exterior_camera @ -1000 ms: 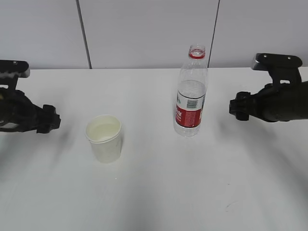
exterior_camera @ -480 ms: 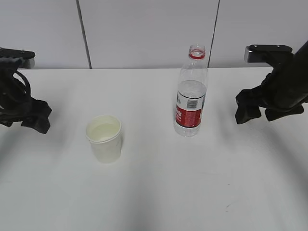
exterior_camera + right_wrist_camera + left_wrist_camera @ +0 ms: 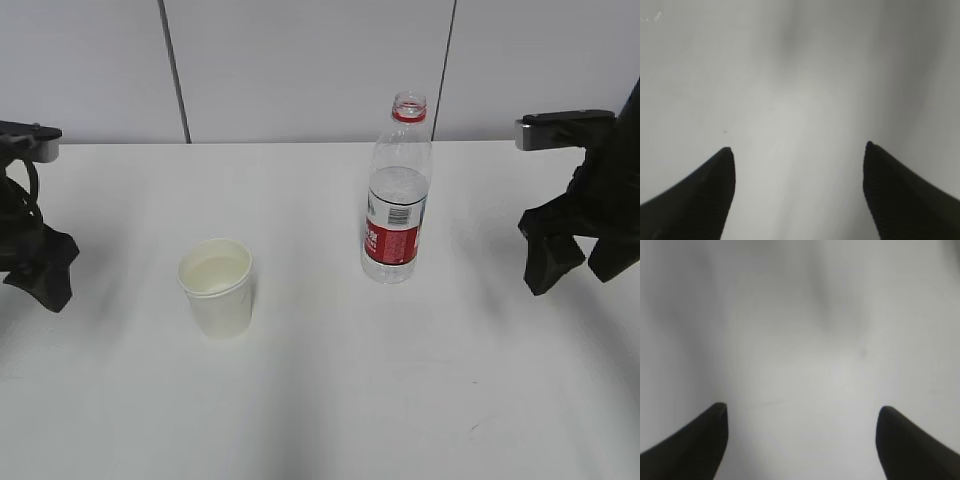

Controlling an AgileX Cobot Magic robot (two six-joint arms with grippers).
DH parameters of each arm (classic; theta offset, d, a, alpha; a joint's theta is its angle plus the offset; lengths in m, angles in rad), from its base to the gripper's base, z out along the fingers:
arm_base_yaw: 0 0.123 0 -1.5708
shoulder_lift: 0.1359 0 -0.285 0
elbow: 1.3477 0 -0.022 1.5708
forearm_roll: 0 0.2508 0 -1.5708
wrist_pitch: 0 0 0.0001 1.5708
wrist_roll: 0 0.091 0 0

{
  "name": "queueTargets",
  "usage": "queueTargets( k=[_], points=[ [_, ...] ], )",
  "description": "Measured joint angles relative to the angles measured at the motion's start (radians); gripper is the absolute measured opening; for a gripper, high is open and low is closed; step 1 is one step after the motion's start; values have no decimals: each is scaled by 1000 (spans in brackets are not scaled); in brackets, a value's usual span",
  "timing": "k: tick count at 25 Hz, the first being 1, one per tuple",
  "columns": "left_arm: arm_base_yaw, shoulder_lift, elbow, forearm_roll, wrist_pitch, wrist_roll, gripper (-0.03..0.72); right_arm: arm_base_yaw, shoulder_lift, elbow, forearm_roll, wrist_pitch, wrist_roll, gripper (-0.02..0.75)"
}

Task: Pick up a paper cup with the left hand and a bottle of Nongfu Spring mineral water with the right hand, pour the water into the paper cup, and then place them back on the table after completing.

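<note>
Paper cup (image 3: 216,286) apart from left claw (image 3: 40,272), seemingly

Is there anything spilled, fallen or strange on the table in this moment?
Nothing stands out. The paper cup and the uncapped bottle stand upright, apart, on the dry-looking table; both grippers are clear of them.

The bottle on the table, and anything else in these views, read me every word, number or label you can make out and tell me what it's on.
Nothing can be read.
Bottle: its red and white label carries print and a barcode-like patch, too small and blurred to read.
Paper cup: plain, no print visible.
Left hand and right hand: no legible marking.
Both wrist views: only bare table and dark fingers, no text.
</note>
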Motion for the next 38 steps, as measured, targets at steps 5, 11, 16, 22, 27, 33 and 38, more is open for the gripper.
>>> queueTargets(
  k=[5,11,16,22,27,33,38],
  points=[
    [0,-81,0,7,20,0,552,0,-4,0,-15,67,0,588],
    [0,-219,66,2,40,0,552,0,-115,62,-17,83,0,588],
    [0,-332,132,-26,52,0,552,0,-253,159,-17,83,-1,588],
    [0,-469,228,-43,97,0,552,0,-424,276,-18,83,-1,588],
    [0,-596,284,-53,139,0,552,0,-553,343,-18,87,-1,588],
    [0,-749,306,-81,192,0,552,0,-707,411,-18,115,-1,588],
    [0,-875,306,-88,236,0,550,0,-828,476,-19,153,-1,588]
  ],
)
